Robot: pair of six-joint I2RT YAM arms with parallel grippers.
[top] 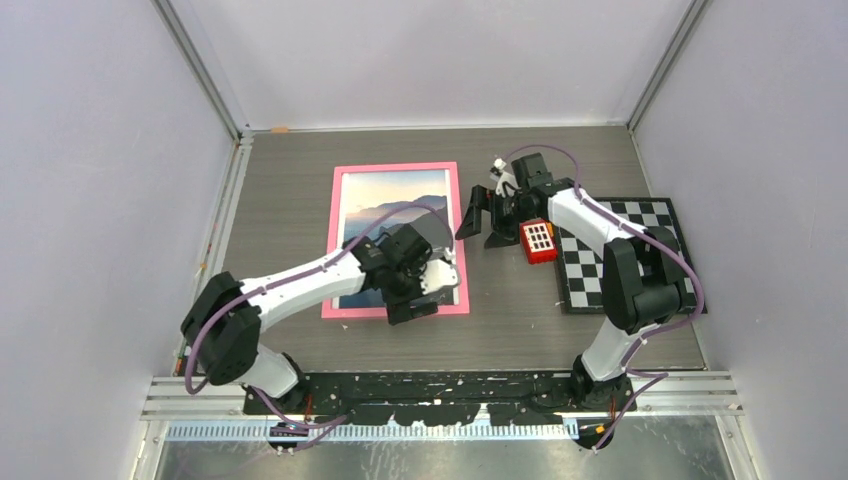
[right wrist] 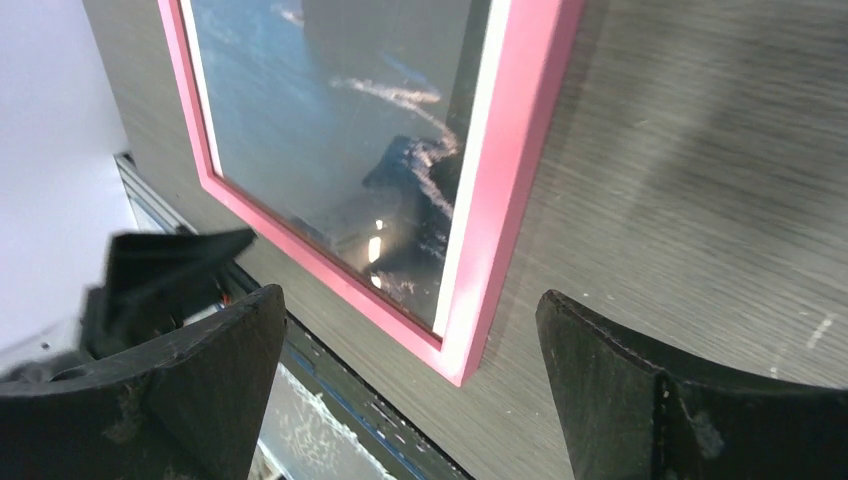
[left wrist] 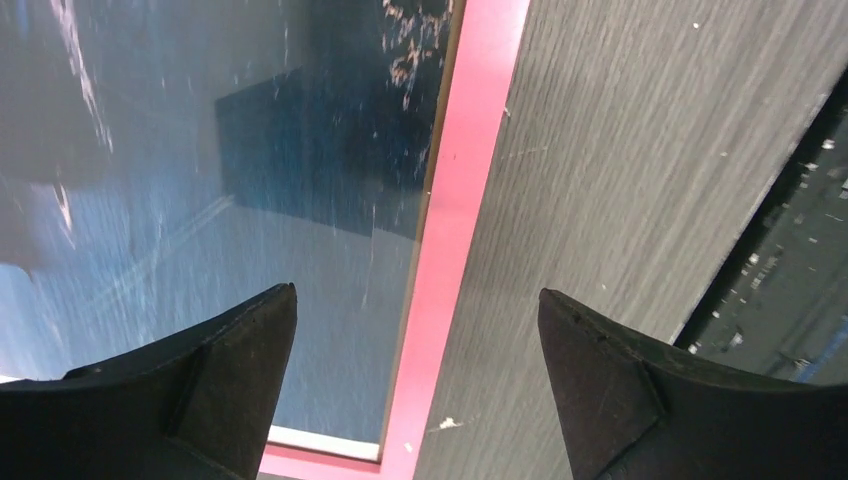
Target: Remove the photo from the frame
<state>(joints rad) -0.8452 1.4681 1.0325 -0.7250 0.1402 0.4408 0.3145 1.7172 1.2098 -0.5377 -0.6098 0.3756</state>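
The frame [top: 345, 305] lies flat, glass side up, its thin pink border around the photo [top: 385, 205] of blue sea, dark mountains and a pale sky. My left gripper [top: 432, 285] hovers open over the middle of the frame's near edge. In the left wrist view its two fingers straddle the frame's near border, one over the photo [left wrist: 200, 200], the other over bare table. My right gripper [top: 485, 228] hangs open just right of the frame's right edge. The right wrist view shows the frame's corner [right wrist: 510, 180] and photo [right wrist: 330, 100] between its fingers. Neither gripper holds anything.
A black-and-white checkerboard [top: 640, 215] lies at the right of the grey wood table [top: 520, 320], with a small red block [top: 539, 241] at its left edge. The black base rail [top: 450, 385] runs along the near edge. Pale walls enclose the table.
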